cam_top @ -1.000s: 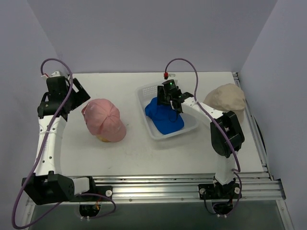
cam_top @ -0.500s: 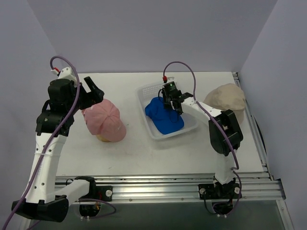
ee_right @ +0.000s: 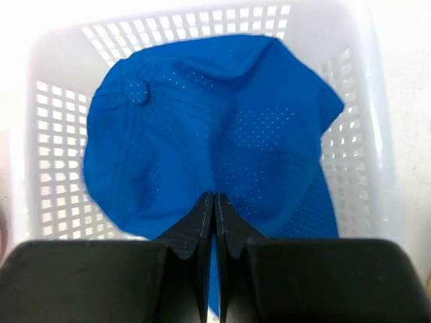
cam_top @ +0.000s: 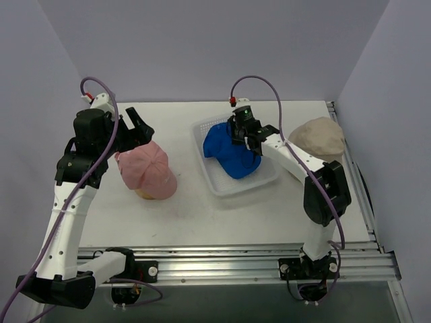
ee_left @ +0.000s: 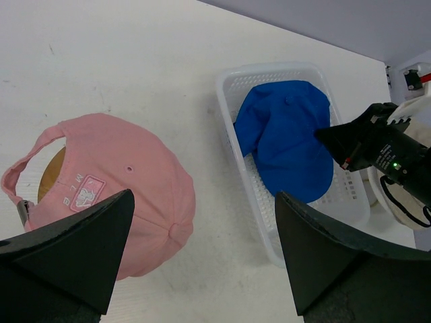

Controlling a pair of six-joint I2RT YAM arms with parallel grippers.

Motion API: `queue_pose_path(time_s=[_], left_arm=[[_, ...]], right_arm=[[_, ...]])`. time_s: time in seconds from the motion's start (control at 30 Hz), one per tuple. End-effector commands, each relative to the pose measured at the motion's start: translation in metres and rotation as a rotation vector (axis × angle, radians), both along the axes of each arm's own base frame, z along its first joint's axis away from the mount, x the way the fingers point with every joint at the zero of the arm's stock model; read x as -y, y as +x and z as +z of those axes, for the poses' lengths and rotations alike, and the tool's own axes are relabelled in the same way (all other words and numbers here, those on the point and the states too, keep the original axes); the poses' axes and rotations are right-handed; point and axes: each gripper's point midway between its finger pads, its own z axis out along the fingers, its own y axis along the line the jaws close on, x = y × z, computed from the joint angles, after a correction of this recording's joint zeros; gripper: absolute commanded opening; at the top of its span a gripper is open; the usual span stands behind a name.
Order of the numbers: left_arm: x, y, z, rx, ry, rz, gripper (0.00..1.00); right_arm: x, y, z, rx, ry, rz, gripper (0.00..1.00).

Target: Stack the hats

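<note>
The pink cap (cam_top: 147, 168) (ee_left: 114, 182) sits on the table left of centre, over an orange-brown dome (ee_left: 50, 171). My left gripper (cam_top: 138, 128) (ee_left: 204, 195) hovers above the cap, open wide and holding nothing. The blue cap (cam_top: 227, 151) (ee_left: 286, 145) (ee_right: 202, 148) lies crumpled in the white lattice basket (cam_top: 222, 185) (ee_right: 40, 134). My right gripper (cam_top: 244, 134) (ee_right: 214, 196) is shut, pinching a fold of the blue fabric near the cap's edge. A beige hat (cam_top: 316, 138) rests at the far right of the table.
The basket (ee_left: 269, 249) stands in the middle of the table between the two arms. The side walls are close on the left and right. A metal rail runs along the table's near edge (cam_top: 236, 259).
My right gripper closed on the blue cap and pulled it toward the basket's far side. The left arm rose and swung right, over the pink cap.
</note>
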Motion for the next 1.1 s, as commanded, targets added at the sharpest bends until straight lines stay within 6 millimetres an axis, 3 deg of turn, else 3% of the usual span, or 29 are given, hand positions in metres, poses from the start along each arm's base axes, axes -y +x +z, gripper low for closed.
queue_pose_path(time_s=[0.0,0.07,0.1,0.17,0.23,0.27,0.43,0.47,0.63,0.77,1.07], left_arm=[[0.006,-0.002,0.018,0.067,-0.023,-0.03,0.94],[0.006,-0.003,0.019,0.068,-0.02,-0.031,0.94],[0.007,-0.006,0.022,0.073,-0.022,-0.035,0.94],[0.008,-0.007,0.026,0.084,-0.029,-0.04,0.94],[0.01,-0.009,0.029,0.091,-0.034,-0.053,0.94],[0.01,-0.009,0.03,0.093,-0.034,-0.055,0.94],[0.012,-0.01,0.031,0.096,-0.039,-0.063,0.94],[0.014,-0.01,0.032,0.097,-0.046,-0.07,0.94],[0.014,-0.011,0.028,0.099,-0.047,-0.074,0.94],[0.016,-0.008,0.023,0.086,-0.044,-0.079,0.94],[0.017,-0.005,0.021,0.086,-0.044,-0.082,0.94]], right_arm=[[0.008,0.001,0.045,0.092,0.009,0.006,0.0],[0.019,0.005,0.033,0.065,-0.012,0.012,0.0],[0.016,0.008,0.033,0.058,-0.002,0.06,0.0],[0.025,0.017,0.02,0.032,-0.025,0.042,0.1],[0.027,0.025,0.028,0.05,-0.032,0.009,0.19],[0.025,0.026,0.032,0.058,-0.021,0.008,0.26],[-0.008,0.037,0.057,0.175,0.081,0.063,0.38],[-0.01,0.042,0.052,0.175,0.066,0.057,0.39],[-0.025,0.048,0.034,0.151,0.046,0.07,0.44],[-0.025,0.051,0.01,0.113,0.023,0.059,0.44],[-0.025,0.06,-0.011,0.1,-0.01,0.027,0.4]])
